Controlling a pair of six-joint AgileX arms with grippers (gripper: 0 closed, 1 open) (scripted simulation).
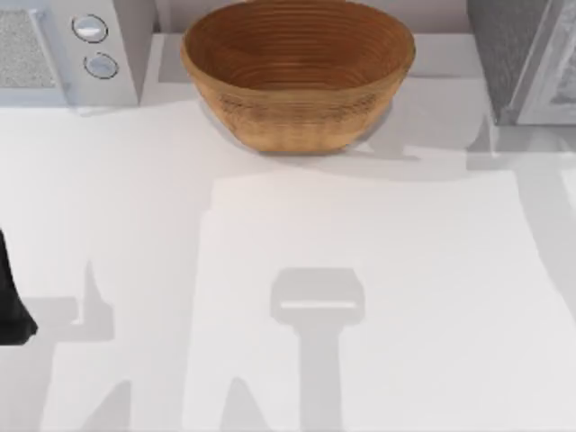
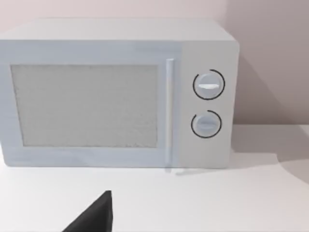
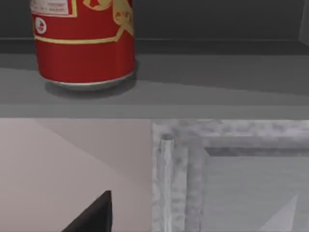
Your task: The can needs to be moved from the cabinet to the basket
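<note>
- The step in hand, as I judge it, is the right arm's reach for the can (image 3: 84, 43), which stands upright on a grey shelf (image 3: 193, 87) of the cabinet (image 1: 531, 63).
- The right gripper is in the right wrist view as one dark fingertip (image 3: 94, 215) at the frame's edge; I cannot tell whether it is spread or pressed together.
- That fingertip is well short of the can: the shelf's front lip and a stretch of pale wall lie between them, so nothing is held yet.
- To do the reach well, I would spread the gripper fully, level it with the can's red side, and go in straight over the lip so that neither the door frame nor the shelf edge is clipped.
- Closing around the middle of the can's side, not near its base rim, should keep it from tipping on the smooth shelf.
- The left arm (image 1: 13, 306) sits parked at the worktop's (image 1: 360, 270) left edge, its wrist camera facing a white microwave (image 2: 120, 92); its fingers' state cannot be told either.
- Farthest off, the basket (image 1: 297, 76) rests at the middle of the worktop's far edge, between the microwave at the far left corner and the cabinet at the far right corner, with nothing inside it.
</note>
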